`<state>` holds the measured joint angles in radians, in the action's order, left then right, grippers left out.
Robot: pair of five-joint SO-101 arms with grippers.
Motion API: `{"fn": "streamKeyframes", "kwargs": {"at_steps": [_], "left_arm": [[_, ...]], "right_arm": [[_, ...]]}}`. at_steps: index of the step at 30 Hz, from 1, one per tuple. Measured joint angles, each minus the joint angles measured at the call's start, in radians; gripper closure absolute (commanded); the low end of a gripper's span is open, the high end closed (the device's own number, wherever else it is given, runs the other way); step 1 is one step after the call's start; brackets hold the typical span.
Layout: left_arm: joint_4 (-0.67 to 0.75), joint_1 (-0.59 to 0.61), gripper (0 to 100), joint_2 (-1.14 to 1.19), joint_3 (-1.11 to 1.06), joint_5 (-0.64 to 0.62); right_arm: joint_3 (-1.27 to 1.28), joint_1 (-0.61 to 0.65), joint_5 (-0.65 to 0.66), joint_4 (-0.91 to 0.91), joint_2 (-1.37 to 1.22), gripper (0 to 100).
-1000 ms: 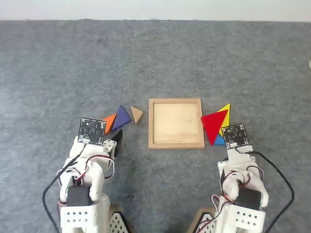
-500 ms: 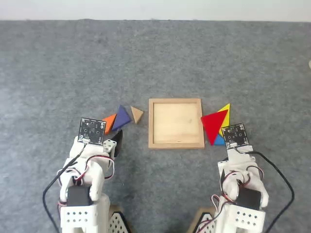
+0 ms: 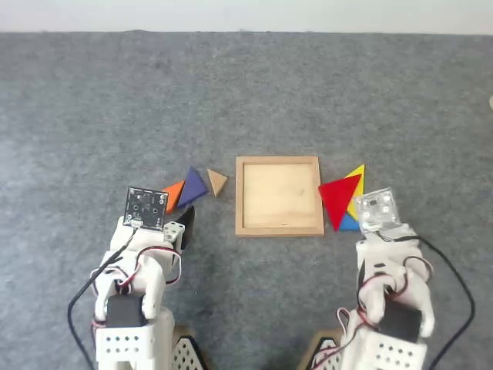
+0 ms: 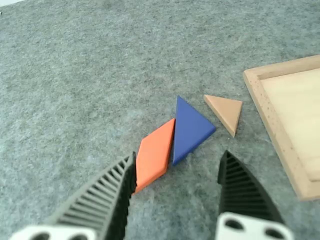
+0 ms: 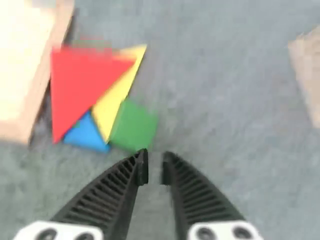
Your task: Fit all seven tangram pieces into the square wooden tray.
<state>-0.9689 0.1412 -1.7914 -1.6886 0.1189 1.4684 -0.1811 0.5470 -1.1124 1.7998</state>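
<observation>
Now, the right gripper point(image 5: 152, 167) sits nearly closed and empty — the green square point(image 5: 134, 125) lies just ahead of its tips, touching the yellow triangle point(image 5: 117, 95). Better to spread the jaws first, then straddle the square's flat sides; the left gripper point(image 4: 177, 157) hangs open.

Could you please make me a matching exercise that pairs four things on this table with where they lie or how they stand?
Things:
1. red triangle
2. tan triangle
3. left gripper
4. green square

Places or states:
A. open, holding nothing
B. between the dark blue triangle and the tray
C. beside the yellow triangle, off the tray
D. corner overlapping the tray's rim

Pairs: 1-D, 2-B, 3-A, 4-C.
</observation>
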Motion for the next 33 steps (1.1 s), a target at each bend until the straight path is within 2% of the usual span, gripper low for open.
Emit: {"fn": "streamKeyframes", "kwargs": {"at_steps": [3, 7, 12, 16, 20, 24, 30, 33], "left_arm": [[0.000, 0.000, 75, 0.000, 0.000, 0.000], [0.000, 0.000, 75, 0.000, 0.000, 0.000], [0.000, 0.000, 75, 0.000, 0.000, 0.000], [0.000, 0.000, 75, 0.000, 0.000, 0.000], [0.000, 0.000, 75, 0.000, 0.000, 0.000], [0.000, 0.000, 75, 0.000, 0.000, 0.000], [0.000, 0.000, 75, 0.000, 0.000, 0.000], [0.000, 0.000, 75, 0.000, 0.000, 0.000]], "right_arm": [[-0.124, 0.061, -0.002, -0.003, -0.038, 86.4], [-0.265, 0.121, -0.061, 0.035, -0.288, 86.2], [-0.539, 0.169, -0.242, 0.089, -0.835, 86.1], [-0.798, 0.253, -0.399, 0.101, -1.313, 86.1], [-0.971, 0.341, -0.491, 0.104, -1.682, 86.1], [-0.993, 0.397, -0.537, 0.104, -1.786, 86.1], [-0.987, 0.358, -0.597, 0.103, -1.778, 85.7], [-0.951, 0.334, -0.631, 0.103, -1.737, 81.2]]}}
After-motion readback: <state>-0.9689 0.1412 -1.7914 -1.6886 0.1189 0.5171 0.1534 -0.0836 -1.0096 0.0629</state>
